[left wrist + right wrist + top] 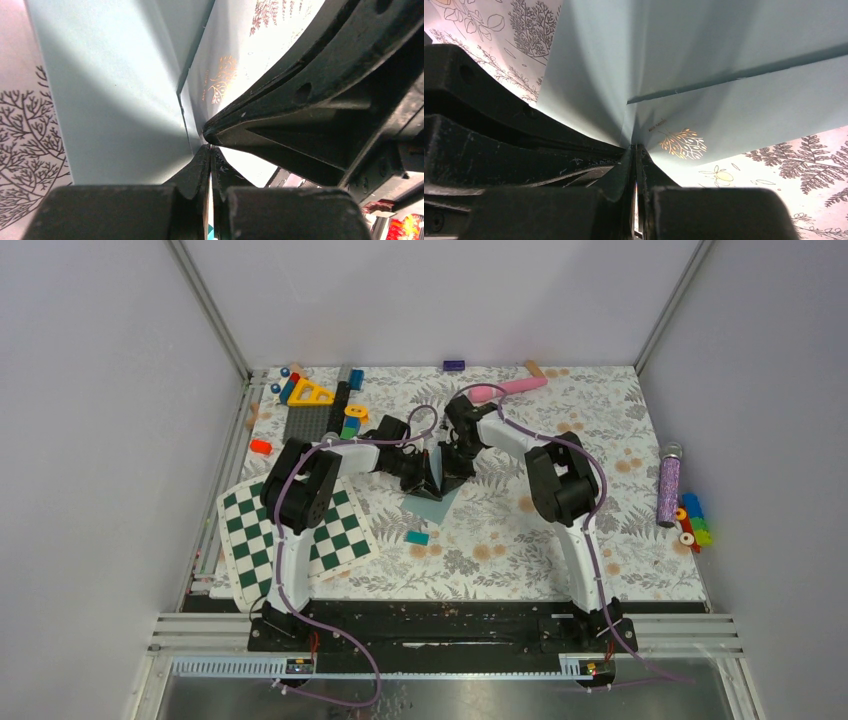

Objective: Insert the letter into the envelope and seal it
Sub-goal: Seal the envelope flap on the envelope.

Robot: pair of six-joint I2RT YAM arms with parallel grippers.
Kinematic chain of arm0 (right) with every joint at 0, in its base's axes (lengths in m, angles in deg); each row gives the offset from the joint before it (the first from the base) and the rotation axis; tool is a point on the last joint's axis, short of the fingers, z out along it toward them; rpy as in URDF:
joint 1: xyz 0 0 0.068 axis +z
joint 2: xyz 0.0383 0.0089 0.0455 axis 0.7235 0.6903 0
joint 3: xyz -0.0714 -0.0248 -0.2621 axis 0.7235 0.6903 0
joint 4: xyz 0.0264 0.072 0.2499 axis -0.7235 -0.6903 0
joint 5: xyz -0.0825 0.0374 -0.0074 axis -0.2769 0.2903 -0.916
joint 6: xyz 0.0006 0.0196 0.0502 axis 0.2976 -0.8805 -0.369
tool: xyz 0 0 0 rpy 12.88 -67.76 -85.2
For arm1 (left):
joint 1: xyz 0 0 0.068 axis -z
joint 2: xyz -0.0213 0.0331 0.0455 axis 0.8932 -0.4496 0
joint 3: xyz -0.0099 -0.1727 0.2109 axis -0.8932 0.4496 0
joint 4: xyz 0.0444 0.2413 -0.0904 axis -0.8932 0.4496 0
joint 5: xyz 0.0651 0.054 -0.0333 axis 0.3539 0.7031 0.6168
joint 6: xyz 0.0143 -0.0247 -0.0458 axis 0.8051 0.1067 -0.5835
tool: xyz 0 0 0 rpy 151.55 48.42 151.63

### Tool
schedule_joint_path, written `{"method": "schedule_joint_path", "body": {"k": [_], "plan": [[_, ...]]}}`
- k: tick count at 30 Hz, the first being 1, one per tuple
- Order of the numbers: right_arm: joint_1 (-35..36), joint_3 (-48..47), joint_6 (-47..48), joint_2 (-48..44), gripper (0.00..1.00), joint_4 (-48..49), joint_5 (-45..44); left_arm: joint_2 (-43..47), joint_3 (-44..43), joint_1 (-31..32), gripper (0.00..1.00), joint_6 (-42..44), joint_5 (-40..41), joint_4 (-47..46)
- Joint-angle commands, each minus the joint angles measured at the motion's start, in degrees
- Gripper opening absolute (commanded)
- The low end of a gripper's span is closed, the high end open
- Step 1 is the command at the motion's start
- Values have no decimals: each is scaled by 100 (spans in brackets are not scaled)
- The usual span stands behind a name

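The left claw [209, 150] has its two fingers pressed fully together, and its tip touches the envelope [115, 100] where a flap edge runs down to it. The right claw [634, 149] is closed in the same way, and its tip meets the pale teal paper at a point from which soft folds spread out. For both claws I cannot tell if a thin edge of the paper is pinched between the fingers or if the tips only rest on it. In the left wrist view the right claw comes in from the right, so the two tips are almost touching each other. A small gold tree print sits on the envelope just beside them. From above, both arms bend toward the middle of the counter [560, 540], which has a floral pattern, and the envelope lies there under the claws with one corner showing toward the near side. A small teal block [417, 538] lies near this corner, apart from it. The green-white checkerboard [295, 535] lies to the left, under the left arm. A pink stick [510, 388] lies at the far edge, and a purple glitter tube [668, 485] is well apart on the right.
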Motion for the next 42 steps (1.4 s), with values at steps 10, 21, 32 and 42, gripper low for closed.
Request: {"method": "schedule_joint_path", "body": {"k": [10,21,32,42], "plan": [[-111,-992,-18,261,0,-248,-891,-140,-91,-19,0,250,566,91],[-50,-794,248,63,0,-410,-767,-134,-108,-19,0,250,612,112],[127,149,-213,-310,1,317,116,-132,-124,-19,0,250,662,142],[129,-152,-653,-26,0,57,-724,-134,-130,-19,0,250,661,144]]}}
